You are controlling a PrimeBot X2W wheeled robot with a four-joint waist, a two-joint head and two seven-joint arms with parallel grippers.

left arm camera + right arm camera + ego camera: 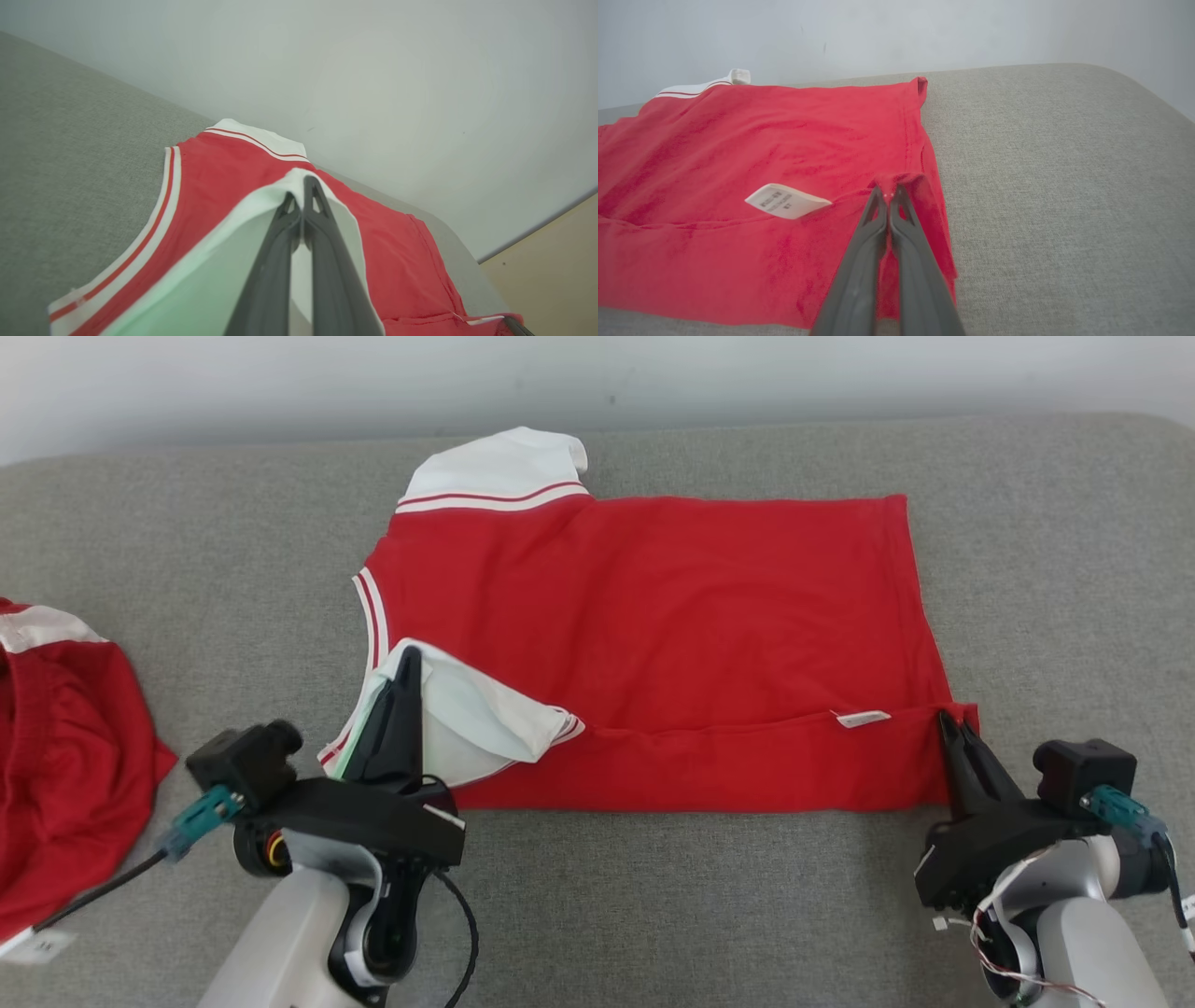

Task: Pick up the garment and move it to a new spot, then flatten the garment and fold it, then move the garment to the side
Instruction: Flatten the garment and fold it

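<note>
While the red jersey with white striped sleeves [653,607] lies flattened on the grey fabric worktop [1055,569], left gripper [408,661] fingers clamp its near sleeve [485,719], right gripper [948,719] fingers its near-right hem [971,712]; folding seems begun, sideways move pending.

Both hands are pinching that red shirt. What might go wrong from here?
1. The left hand grips just the white sleeve, and the right hand only a corner of the hem; either thin pinch might slip.
2. If the hands move unevenly, the shirt may fold crooked or bunch.
3. The other red garment lies close on the left and might get caught.
</note>
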